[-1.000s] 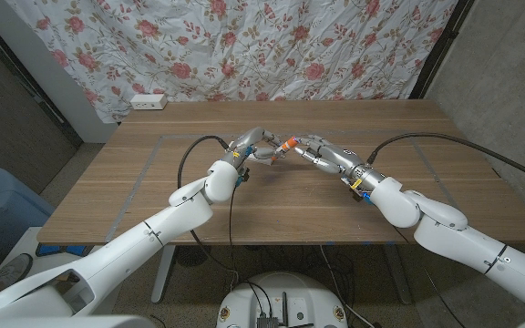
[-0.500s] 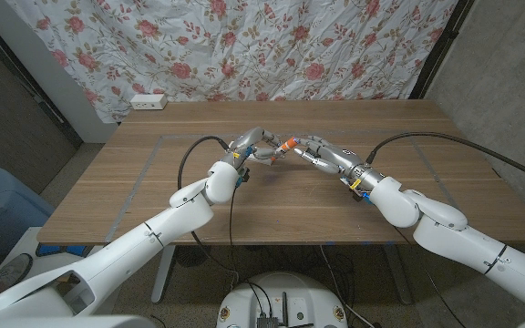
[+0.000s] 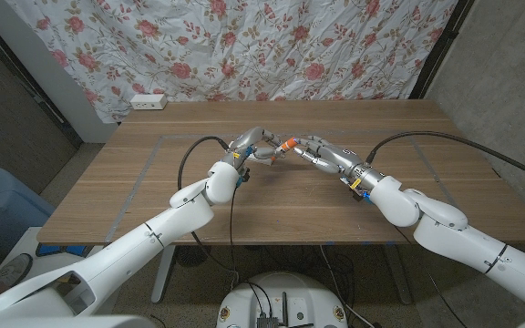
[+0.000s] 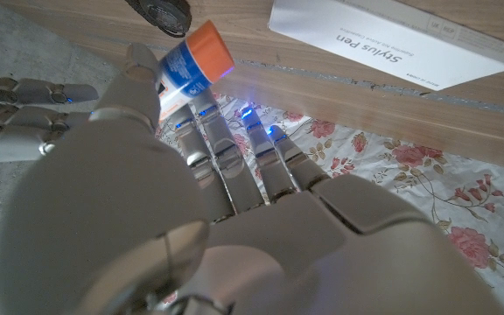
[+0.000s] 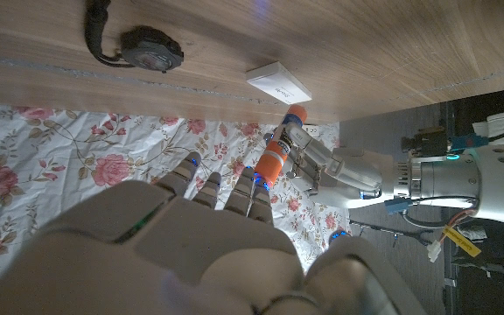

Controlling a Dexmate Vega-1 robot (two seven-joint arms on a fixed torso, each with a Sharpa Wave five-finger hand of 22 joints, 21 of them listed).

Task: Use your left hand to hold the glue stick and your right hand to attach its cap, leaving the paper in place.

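The glue stick (image 5: pixel 280 144), with a blue-and-white label and orange ends, is held in the air over the table's middle. My left hand (image 3: pixel 256 146) grips its labelled body, and one orange end (image 4: pixel 206 51) sticks out past the thumb. My right hand (image 3: pixel 319 155) reaches in from the other side. Its fingertips (image 5: pixel 254 185) are open beside the longer orange cap (image 5: pixel 269 164), which sits on the stick. In the head view an orange bit of the glue stick (image 3: pixel 290 143) shows between the two hands. My left thumb hides the cap in the left wrist view.
A white box (image 4: pixel 392 39) printed "Stylus Pen" lies on the wooden table (image 3: pixel 135 182) under the hands. A black round object (image 5: pixel 151 48) with a cable lies beside it. A white power strip (image 3: pixel 149 101) sits at the back left edge.
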